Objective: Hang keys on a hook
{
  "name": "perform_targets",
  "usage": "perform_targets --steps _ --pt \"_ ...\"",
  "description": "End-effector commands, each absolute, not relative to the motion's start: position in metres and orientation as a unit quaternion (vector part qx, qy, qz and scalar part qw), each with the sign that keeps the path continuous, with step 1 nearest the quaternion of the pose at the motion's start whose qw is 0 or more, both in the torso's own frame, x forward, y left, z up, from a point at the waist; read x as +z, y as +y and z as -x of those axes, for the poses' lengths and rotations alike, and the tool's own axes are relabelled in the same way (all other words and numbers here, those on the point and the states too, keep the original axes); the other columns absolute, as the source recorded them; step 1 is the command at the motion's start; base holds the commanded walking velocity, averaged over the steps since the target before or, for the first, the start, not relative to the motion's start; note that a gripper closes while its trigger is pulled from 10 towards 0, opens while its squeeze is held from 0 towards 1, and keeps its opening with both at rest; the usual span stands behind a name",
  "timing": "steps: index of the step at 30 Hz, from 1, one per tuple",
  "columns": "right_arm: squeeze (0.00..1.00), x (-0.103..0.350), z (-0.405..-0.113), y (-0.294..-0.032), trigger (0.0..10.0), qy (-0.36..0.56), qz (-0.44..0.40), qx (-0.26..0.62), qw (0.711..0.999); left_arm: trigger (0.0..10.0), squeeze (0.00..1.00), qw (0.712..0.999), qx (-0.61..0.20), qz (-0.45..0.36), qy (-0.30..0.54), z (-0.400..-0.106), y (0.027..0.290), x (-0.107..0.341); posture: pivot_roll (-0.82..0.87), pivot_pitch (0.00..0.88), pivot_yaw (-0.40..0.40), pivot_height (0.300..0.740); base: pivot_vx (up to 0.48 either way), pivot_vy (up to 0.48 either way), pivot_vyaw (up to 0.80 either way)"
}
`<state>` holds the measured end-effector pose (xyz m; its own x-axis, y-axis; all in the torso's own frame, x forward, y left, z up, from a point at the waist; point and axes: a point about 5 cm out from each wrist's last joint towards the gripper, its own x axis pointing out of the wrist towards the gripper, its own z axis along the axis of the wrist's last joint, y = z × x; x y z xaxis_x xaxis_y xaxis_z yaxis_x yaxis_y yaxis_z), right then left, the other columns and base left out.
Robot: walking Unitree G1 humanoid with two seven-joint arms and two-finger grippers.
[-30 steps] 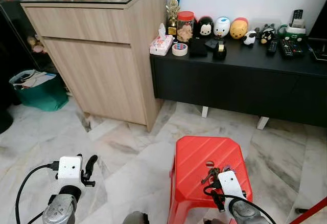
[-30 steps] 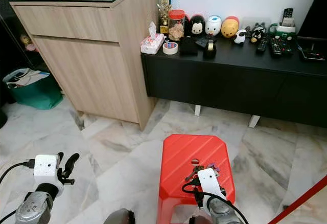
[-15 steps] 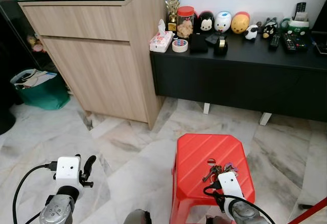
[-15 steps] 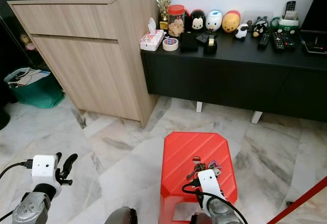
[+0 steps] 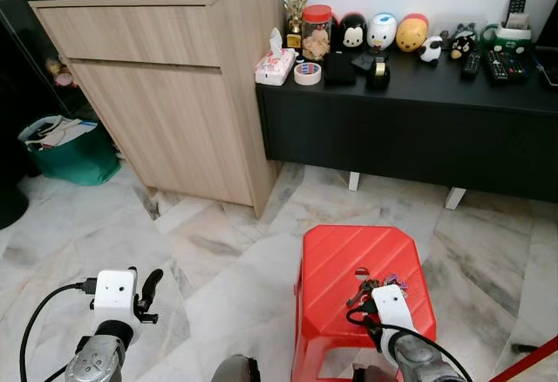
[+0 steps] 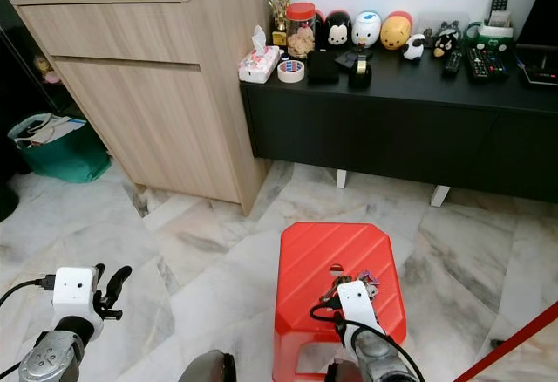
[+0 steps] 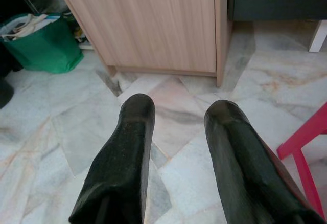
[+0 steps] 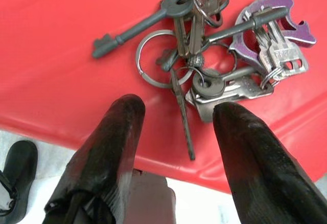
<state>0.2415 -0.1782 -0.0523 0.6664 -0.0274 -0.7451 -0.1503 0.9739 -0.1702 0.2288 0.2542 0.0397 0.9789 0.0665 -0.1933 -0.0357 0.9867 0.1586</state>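
two claws sit nearest the camera, low at the front of the scene. the right claw [image 8: 176,132] hangs just above the near edge of the red stool [image 5: 331,260], its fingers spread apart and gripping nothing, lined up so the bunch of keys [image 8: 214,65] lies just beyond the tips; that pose reads as an approach for a pick, not a grasp yet. the keys rest flat on the stool top near its centre hole, a long dark key splayed to one side, a loose ring beside it, a purple tag on the other side, so the fingers will probably need to close on the thick middle of the cluster. the left claw [image 7: 176,152] is released too, held idle over the marble floor [image 5: 218,251], well apart from the stool. further back stands a light wooden cabinet [image 5: 174,94], with a green bag [image 5: 70,151] beside it. farthest, a black desk [image 5: 410,129] against the wall carries a tissue box [image 5: 275,66], a tape roll [image 5: 306,73], round toy figures and remotes. i cannot make out a hook anywhere, so it may lie elsewhere.
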Motion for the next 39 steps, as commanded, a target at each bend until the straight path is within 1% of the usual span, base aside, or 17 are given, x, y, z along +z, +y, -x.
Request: perform_targets --steps 1,2,3,8,22,34,39 --pt "0.0 -0.052 -0.242 -0.175 10.0 0.407 0.103 0.034 0.907 10.0 0.0 0.99 0.032 -0.085 0.106 -0.226 0.262 0.041 0.15 0.069 0.085 0.645 0.0 0.0 0.0" --pt "0.0 -0.052 -0.242 -0.175 8.9 0.406 0.102 0.034 0.908 10.0 0.0 0.99 0.03 -0.086 0.107 -0.225 0.261 0.041 0.15 0.07 0.085 0.645 0.0 0.0 0.0" --pt "0.0 -0.052 -0.242 -0.175 0.0 0.404 0.1 0.032 0.908 10.0 0.0 0.99 0.028 -0.088 0.109 -0.222 0.262 0.041 0.15 0.073 0.086 0.645 0.0 0.0 0.0" --pt "0.0 -0.052 -0.242 -0.177 0.0 0.405 0.098 0.027 0.908 10.0 0.0 0.989 0.03 -0.089 0.116 -0.216 0.265 0.039 0.16 0.076 0.088 0.645 0.0 0.0 0.0" --pt "0.0 -0.052 -0.241 -0.177 0.0 0.405 0.099 0.029 0.908 10.0 0.0 0.988 0.029 -0.089 0.121 -0.215 0.264 0.039 0.16 0.075 0.09 0.645 0.0 0.0 0.0" --pt "0.0 -0.052 -0.242 -0.172 0.0 0.398 0.09 0.04 0.912 10.0 0.0 0.987 0.024 -0.088 0.131 -0.214 0.261 0.036 0.16 0.072 0.088 0.645 0.0 0.0 0.0" --pt "0.0 -0.05 -0.245 -0.167 0.0 0.386 0.08 0.047 0.918 10.0 0.0 0.987 0.023 -0.088 0.134 -0.215 0.261 0.035 0.16 0.068 0.085 0.645 0.0 0.0 0.0"
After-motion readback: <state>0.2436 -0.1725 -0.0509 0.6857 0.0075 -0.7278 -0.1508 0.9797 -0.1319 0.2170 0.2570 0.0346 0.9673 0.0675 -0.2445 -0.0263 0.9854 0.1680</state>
